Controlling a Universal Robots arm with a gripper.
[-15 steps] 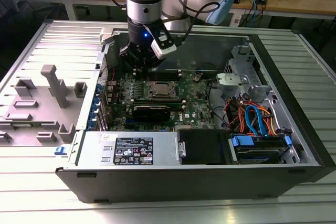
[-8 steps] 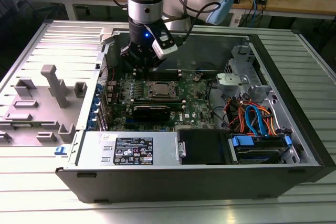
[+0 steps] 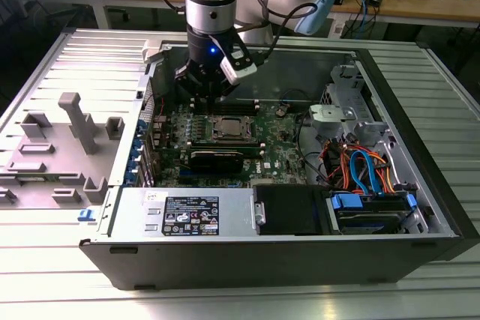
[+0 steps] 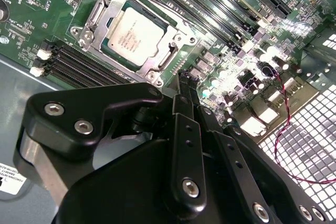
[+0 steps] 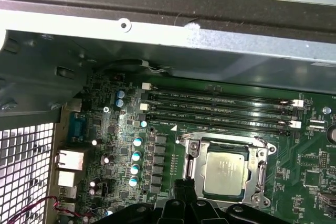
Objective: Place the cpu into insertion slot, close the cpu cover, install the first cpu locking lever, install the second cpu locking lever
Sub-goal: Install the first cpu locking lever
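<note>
Framing dull-silver cpu, thin metal cpu cover

cpu: dull grey metal top | cpu cover: shiny bare metal | my gripper: matt black

From well off, the exterior view looks down into the open black computer case; both wrist views closely face its square silver-grey chip.
</note>
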